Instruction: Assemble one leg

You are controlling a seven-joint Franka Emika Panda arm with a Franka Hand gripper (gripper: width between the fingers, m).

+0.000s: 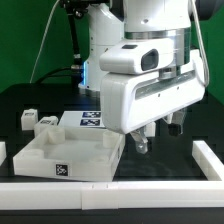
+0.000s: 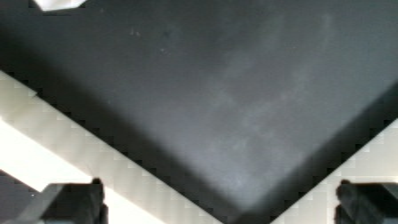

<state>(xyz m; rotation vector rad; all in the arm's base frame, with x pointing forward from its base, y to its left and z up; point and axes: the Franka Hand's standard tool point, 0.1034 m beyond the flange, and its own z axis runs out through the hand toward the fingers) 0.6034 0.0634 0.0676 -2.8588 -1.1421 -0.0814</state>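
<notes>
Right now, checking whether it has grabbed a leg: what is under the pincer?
Under the open pincer the wrist view shows black table between white rails, with a white piece at the top left, and nothing is held. In the exterior view the arm covers the table behind it, so that stretch is hidden.

We see the arm (image 1: 150,85) filling the exterior view's right, its bulky white wrist housing (image 1: 140,58) leaning toward the exterior view's left. The gripper (image 1: 157,136) hangs below it, pointing down, and two short fingers (image 1: 141,144) show under the casing. In the wrist view the fingertips (image 2: 71,203) sit at opposite edges, jaws spread wide.
</notes>
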